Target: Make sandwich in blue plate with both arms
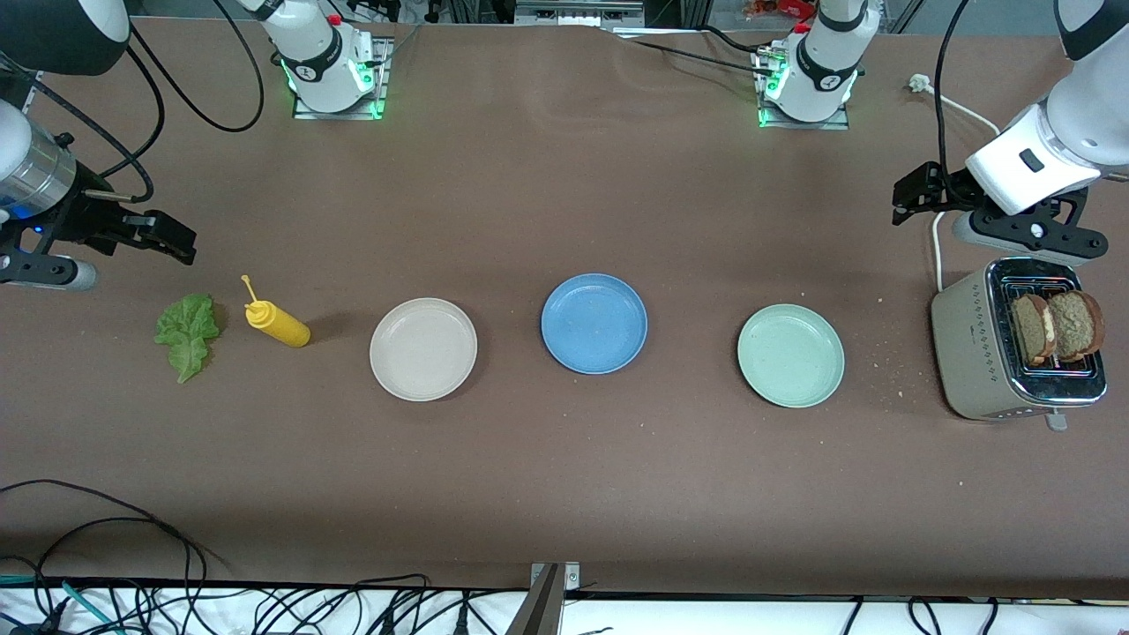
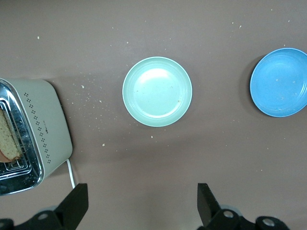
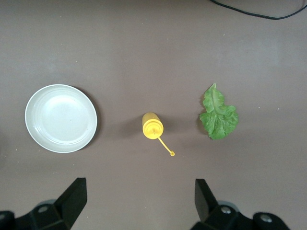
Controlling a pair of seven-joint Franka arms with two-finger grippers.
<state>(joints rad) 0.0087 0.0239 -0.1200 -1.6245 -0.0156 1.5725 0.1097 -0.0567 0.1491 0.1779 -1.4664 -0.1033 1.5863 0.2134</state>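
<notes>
Both grippers, left (image 2: 139,206) and right (image 3: 136,203), are wide open, holding nothing. Two bread slices (image 1: 1057,326) stand in the toaster (image 1: 975,353); the round blue plate (image 1: 594,323) is bare

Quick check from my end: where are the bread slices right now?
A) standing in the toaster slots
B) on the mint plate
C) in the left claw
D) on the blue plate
A: both bread slices stand upright in the toaster at the left arm's end of the table, while the blue plate holds nothing.
</notes>
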